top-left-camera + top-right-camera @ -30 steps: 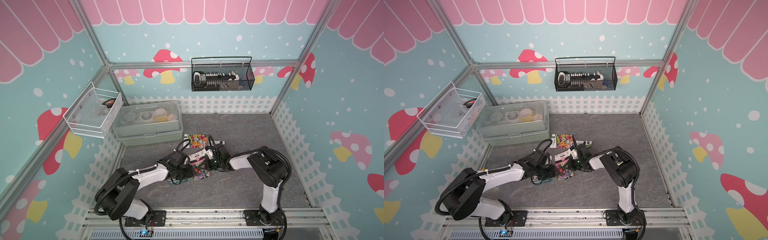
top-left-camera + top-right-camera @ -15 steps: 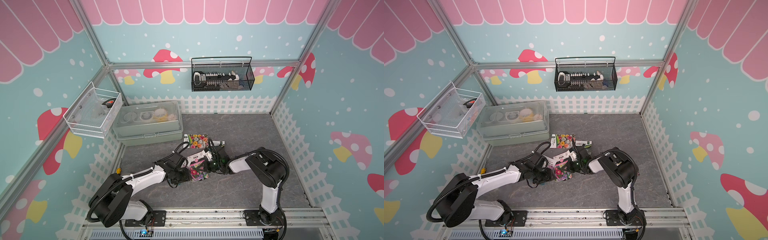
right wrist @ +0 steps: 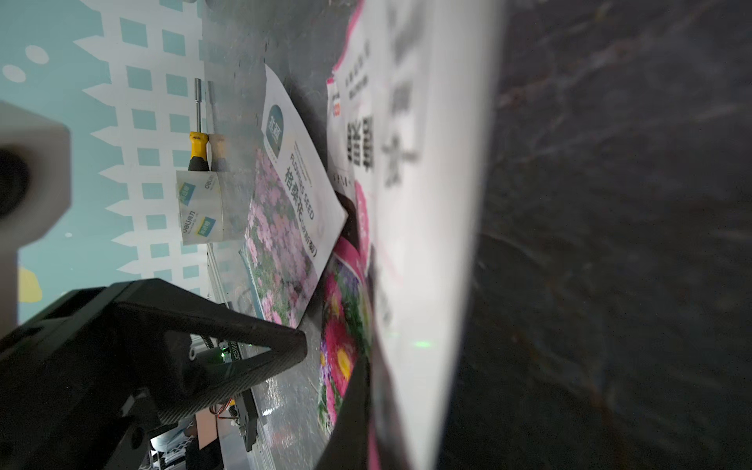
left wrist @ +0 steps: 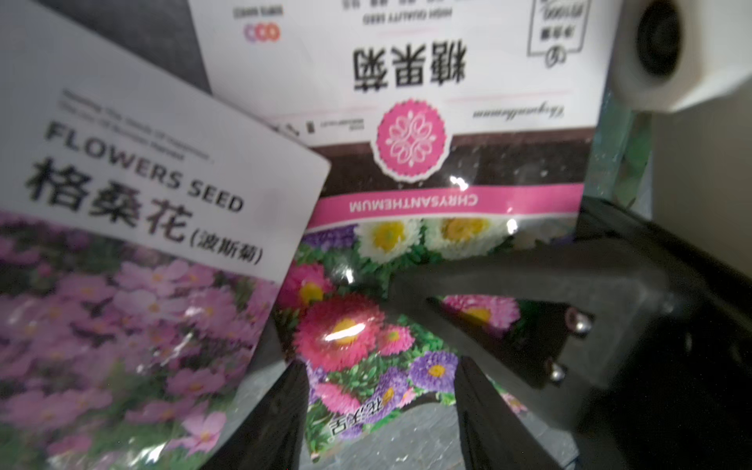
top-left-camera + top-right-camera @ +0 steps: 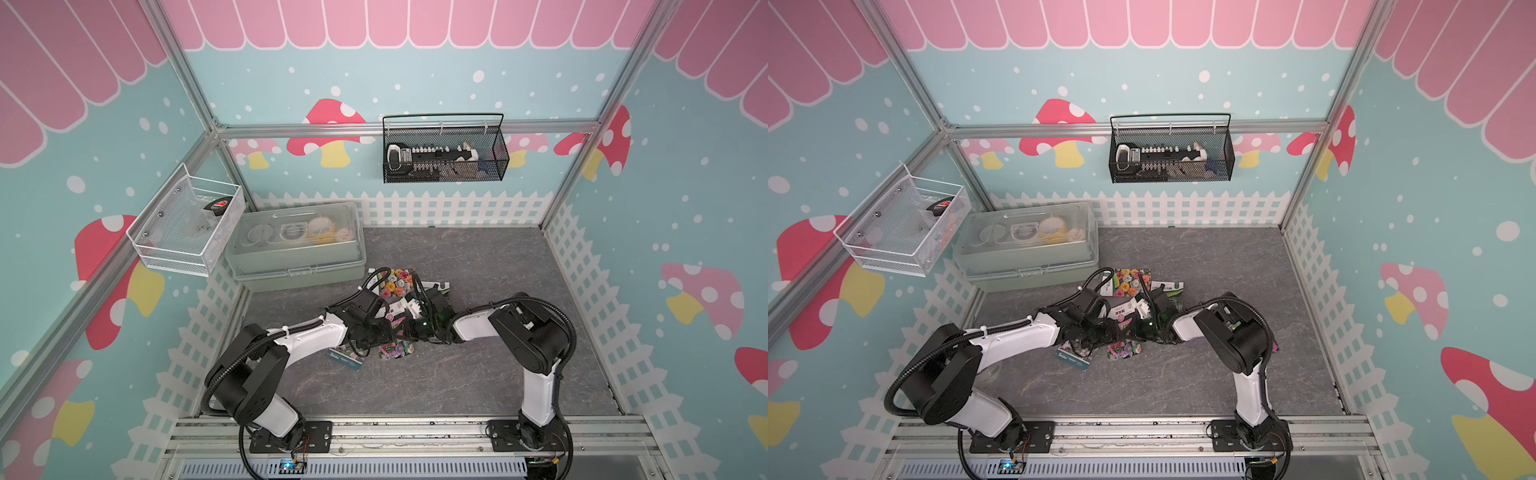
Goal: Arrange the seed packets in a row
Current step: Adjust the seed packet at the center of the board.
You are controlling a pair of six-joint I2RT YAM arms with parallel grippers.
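As seed packets (image 5: pixel 398 286) lay heaped at table (image 5: pixel 478 374) centre, I found left gripper (image 4: pixel 380 364) half-spread astride chrysanthemum packet (image 4: pixel 407 228), right gripper (image 3: pixel 329 354) clamped tight alongside; lifting risked dragging overlapping cosmos packet (image 4: pixel 122 285).

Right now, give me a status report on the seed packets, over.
Left gripper open over chrysanthemum packet. Right gripper shut at same packet, grip unclear. Packets bunched, no row yet; cosmos packet overlaps chrysanthemum corner.
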